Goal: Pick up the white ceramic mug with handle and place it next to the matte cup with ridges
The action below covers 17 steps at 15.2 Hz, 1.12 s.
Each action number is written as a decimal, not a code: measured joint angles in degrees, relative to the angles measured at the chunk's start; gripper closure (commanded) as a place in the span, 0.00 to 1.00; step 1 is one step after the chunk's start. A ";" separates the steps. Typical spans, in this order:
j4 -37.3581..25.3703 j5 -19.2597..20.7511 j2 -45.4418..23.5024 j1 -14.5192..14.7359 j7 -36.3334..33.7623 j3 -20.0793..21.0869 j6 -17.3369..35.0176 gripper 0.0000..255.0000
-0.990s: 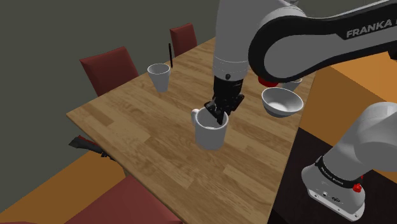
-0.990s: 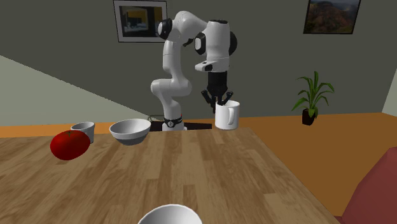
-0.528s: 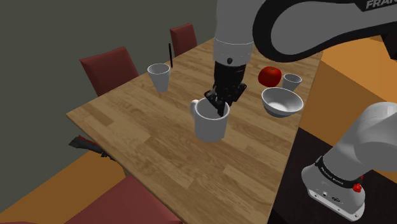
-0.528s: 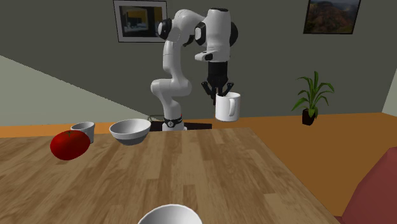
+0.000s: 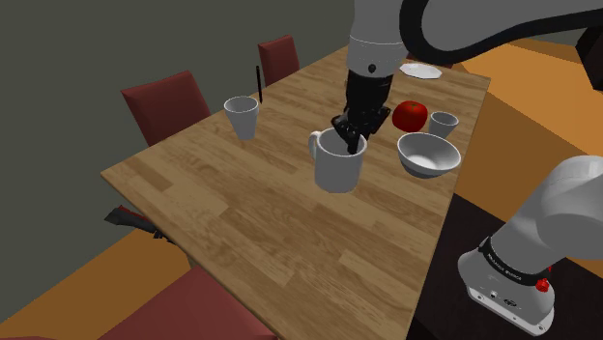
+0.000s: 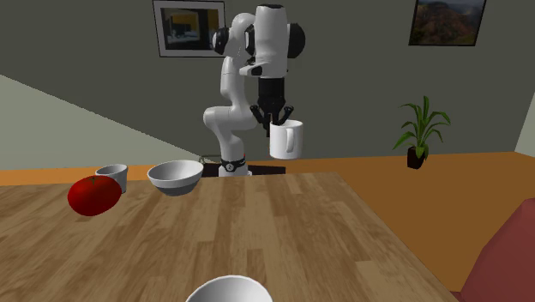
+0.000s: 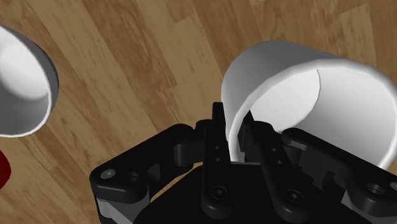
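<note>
I have the gripper (image 5: 350, 136) pinched tight on the rim of the mug (image 5: 338, 170), which hangs above the table (image 5: 232, 217), well apart from the ridged cup (image 5: 242, 117).

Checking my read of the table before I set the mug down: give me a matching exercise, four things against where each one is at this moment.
Things:
1. white mug
2. ridged cup
3. white bowl
4. red tomato

Places:
A. standing on the table at the side with the red chairs
B. clasped at its rim by the end effector, lifted off the table
C. right beside the small grey cup
D. on the table, nearer the arm's base than the tomato is

Pairs: 1-B, 2-A, 3-D, 4-C
</note>
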State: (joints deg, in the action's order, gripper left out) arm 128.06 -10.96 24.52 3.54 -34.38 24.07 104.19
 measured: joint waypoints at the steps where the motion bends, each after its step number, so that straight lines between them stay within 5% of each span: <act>1: 1.01 0.16 1.08 -0.37 1.70 -1.33 -0.23 1.00; 17: 4.01 7.99 2.76 -9.01 24.25 -18.71 -0.58 1.00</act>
State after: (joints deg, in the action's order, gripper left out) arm 132.07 -2.97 27.28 -5.47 -10.13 5.36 103.61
